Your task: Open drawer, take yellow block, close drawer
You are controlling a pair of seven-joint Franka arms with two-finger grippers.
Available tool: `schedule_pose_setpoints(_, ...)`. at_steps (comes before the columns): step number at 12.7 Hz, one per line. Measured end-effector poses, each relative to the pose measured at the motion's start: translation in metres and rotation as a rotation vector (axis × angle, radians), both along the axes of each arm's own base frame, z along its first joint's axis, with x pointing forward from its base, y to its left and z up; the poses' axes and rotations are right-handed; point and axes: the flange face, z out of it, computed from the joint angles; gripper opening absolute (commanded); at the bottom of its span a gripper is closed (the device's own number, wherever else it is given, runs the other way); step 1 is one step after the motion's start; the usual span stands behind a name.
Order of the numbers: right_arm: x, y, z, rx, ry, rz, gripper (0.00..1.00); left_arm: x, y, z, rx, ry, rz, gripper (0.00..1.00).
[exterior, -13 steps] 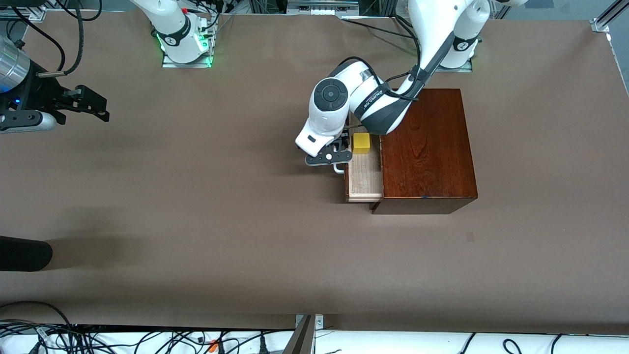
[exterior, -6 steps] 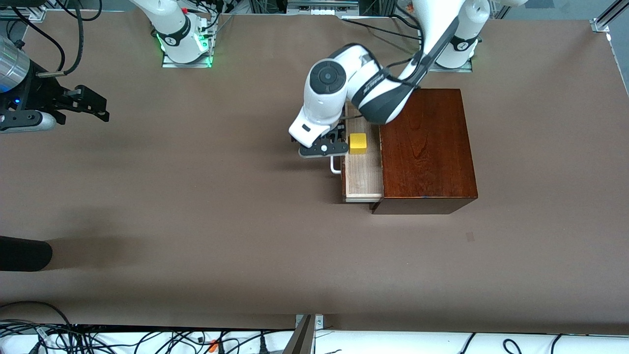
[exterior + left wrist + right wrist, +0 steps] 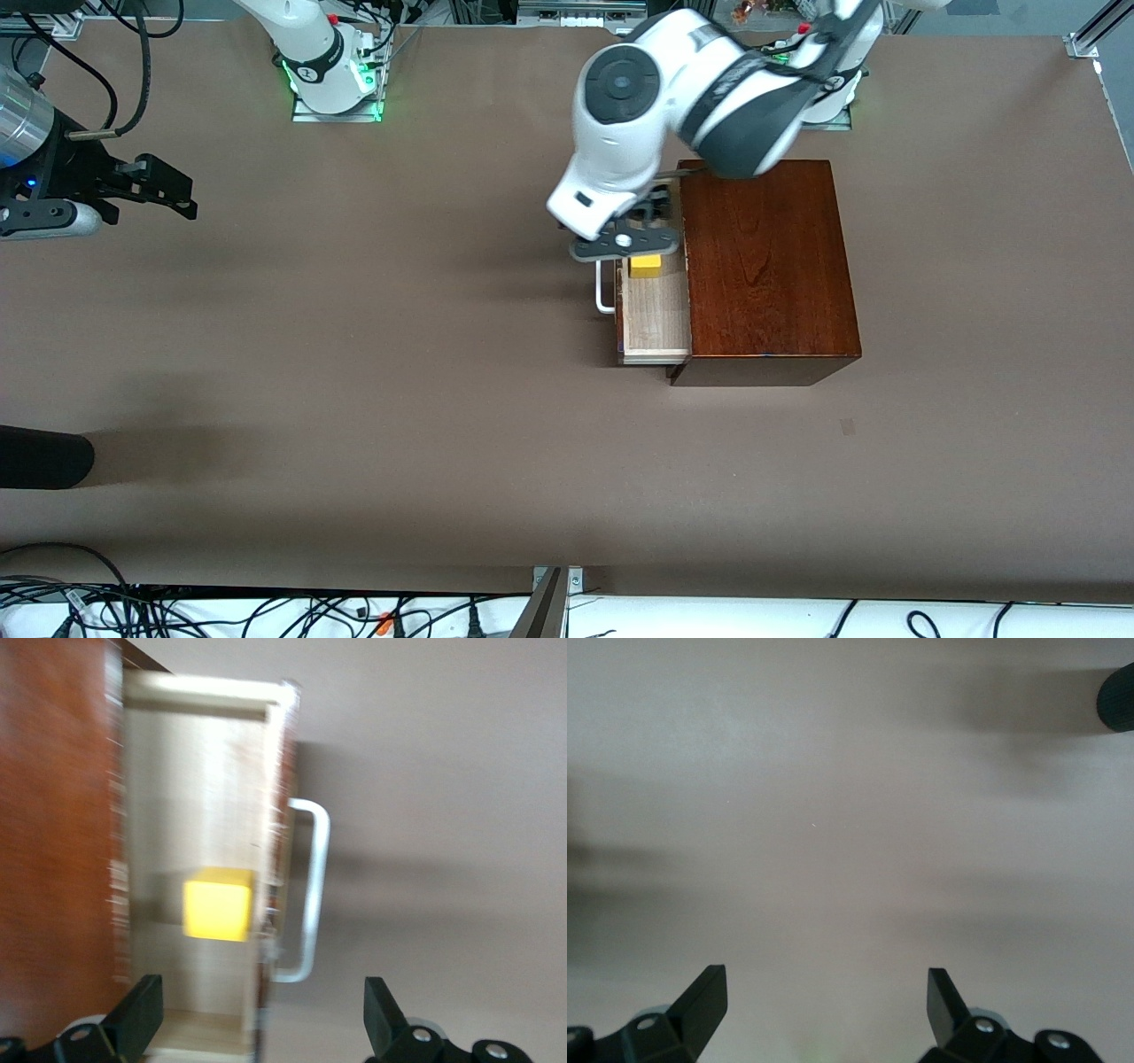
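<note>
The drawer (image 3: 656,319) of the dark reddish-brown wooden box (image 3: 766,266) stands pulled out toward the right arm's end of the table, its white handle (image 3: 604,288) free. The yellow block (image 3: 645,265) lies in the drawer's pale interior. My left gripper (image 3: 625,241) hangs open and empty over the drawer, well above the block. In the left wrist view the block (image 3: 217,904), the drawer (image 3: 190,806) and the handle (image 3: 312,895) show ahead of the open left gripper (image 3: 261,1010). My right gripper (image 3: 168,190) waits open over bare table, as its wrist view (image 3: 824,992) shows.
A dark rounded object (image 3: 40,456) lies at the table's edge at the right arm's end, nearer the front camera; it also shows in the right wrist view (image 3: 1118,695). Cables (image 3: 266,611) run along the table's near edge.
My left gripper rose and moved over the open drawer above the yellow block. The drawer slid out slightly, then stayed. The right arm has not moved.
</note>
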Motion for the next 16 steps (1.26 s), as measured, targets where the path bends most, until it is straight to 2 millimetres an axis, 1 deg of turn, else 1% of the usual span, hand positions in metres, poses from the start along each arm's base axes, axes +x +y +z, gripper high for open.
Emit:
schedule_pose_setpoints(2,0.0,0.001,-0.001,0.0,0.001,0.001,1.0,0.027,0.055,0.023,0.001,0.014,-0.032,1.0)
schedule_pose_setpoints(3,0.001,0.003,-0.002,0.0,0.001,0.005,1.0,0.035,0.082,0.034,0.003,0.023,-0.048,1.0)
schedule_pose_setpoints(4,0.002,0.009,-0.004,0.001,0.001,0.017,1.0,0.042,0.109,0.047,0.004,0.03,-0.064,1.0)
schedule_pose_setpoints(5,0.002,0.021,-0.005,0.003,-0.001,0.041,1.0,0.046,0.132,0.058,0.003,0.035,-0.082,1.0)
schedule_pose_setpoints(6,0.0,0.04,-0.003,0.004,-0.005,0.075,1.0,0.051,0.156,0.067,0.001,0.044,-0.105,1.0)
schedule_pose_setpoints(8,-0.008,0.075,0.007,0.041,-0.021,0.127,1.0,0.059,0.2,0.078,-0.008,0.064,-0.154,1.0)
schedule_pose_setpoints(10,-0.019,0.1,0.022,0.094,-0.037,0.167,1.0,0.064,0.243,0.094,-0.022,0.059,-0.212,1.0)
schedule_pose_setpoints(11,-0.027,0.118,0.028,0.105,-0.042,0.201,1.0,0.065,0.267,0.105,-0.021,0.047,-0.232,1.0)
schedule_pose_setpoints(12,-0.037,0.142,0.03,0.109,-0.042,0.249,1.0,0.063,0.295,0.116,-0.015,0.032,-0.239,1.0)
schedule_pose_setpoints(14,-0.061,0.2,0.029,0.113,-0.033,0.371,1.0,0.054,0.344,0.131,-0.001,-0.014,-0.205,1.0)
schedule_pose_setpoints(16,-0.085,0.254,0.021,0.12,-0.02,0.503,1.0,0.038,0.39,0.137,0.012,-0.062,-0.145,1.0)
